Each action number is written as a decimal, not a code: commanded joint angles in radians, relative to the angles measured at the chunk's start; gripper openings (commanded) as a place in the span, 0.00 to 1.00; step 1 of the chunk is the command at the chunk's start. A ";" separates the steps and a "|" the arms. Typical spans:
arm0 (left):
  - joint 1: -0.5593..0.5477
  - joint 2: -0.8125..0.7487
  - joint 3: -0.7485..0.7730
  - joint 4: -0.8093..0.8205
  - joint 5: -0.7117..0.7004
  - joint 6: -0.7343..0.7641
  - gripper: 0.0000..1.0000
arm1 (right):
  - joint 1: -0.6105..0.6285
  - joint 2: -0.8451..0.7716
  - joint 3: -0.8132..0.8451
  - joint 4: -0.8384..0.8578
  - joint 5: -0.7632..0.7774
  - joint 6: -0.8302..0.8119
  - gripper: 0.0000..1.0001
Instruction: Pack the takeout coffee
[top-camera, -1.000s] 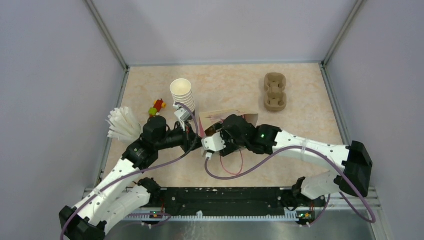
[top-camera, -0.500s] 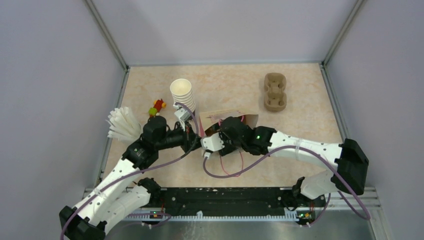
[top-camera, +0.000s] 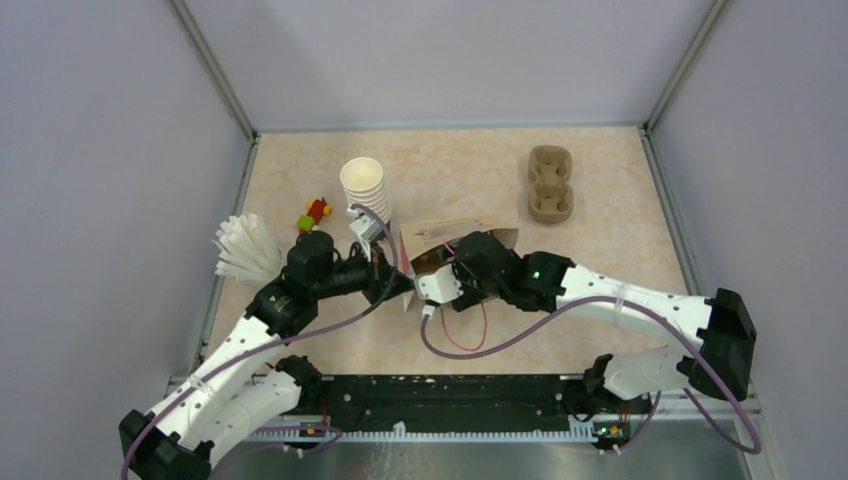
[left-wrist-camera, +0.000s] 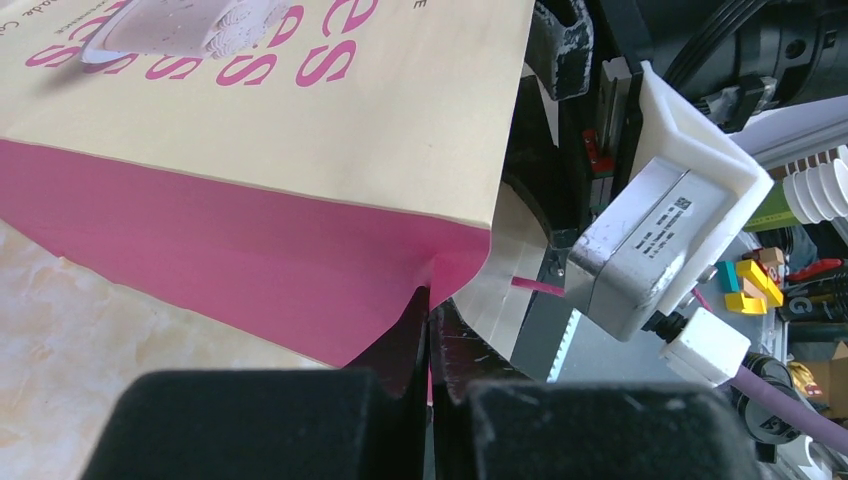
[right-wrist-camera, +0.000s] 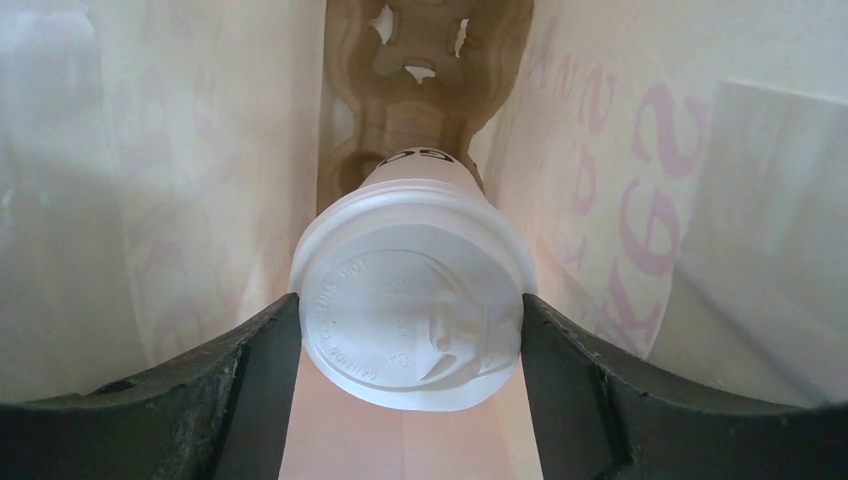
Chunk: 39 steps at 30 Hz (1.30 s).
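The takeout coffee (right-wrist-camera: 410, 300), a white cup with a round white lid, sits inside the paper bag (right-wrist-camera: 200, 150) and is hidden in the top view. Its base is still above a brown cardboard carrier (right-wrist-camera: 420, 60) at the bag's bottom. My right gripper (right-wrist-camera: 410, 312) reaches into the bag, its fingers (right-wrist-camera: 250, 380) pressed against both sides of the lid. My left gripper (left-wrist-camera: 430, 320) is shut on the pink edge of the bag (left-wrist-camera: 300, 120), holding its mouth. In the top view the bag (top-camera: 440, 232) lies mid-table, with the left gripper (top-camera: 400, 284) at its left edge.
A tall stack of lidless white cups (top-camera: 365, 190) stands just behind the left arm. A fan of white lids (top-camera: 245, 248) lies at the left wall, with small coloured toys (top-camera: 314, 213) beside it. A second brown carrier (top-camera: 551, 184) lies at the back right.
The right arm has shifted a little to the right, its wrist still at the bag's mouth. The left arm and the bag have hardly moved.
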 joint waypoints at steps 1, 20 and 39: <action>-0.004 0.005 -0.005 0.061 0.015 0.001 0.00 | -0.021 -0.032 -0.027 -0.011 0.007 -0.037 0.49; -0.004 0.014 -0.007 0.066 0.026 0.023 0.00 | -0.062 0.018 -0.021 -0.014 -0.030 -0.109 0.48; -0.004 0.023 -0.001 0.069 0.030 0.020 0.00 | -0.063 0.023 -0.083 0.065 -0.003 -0.115 0.47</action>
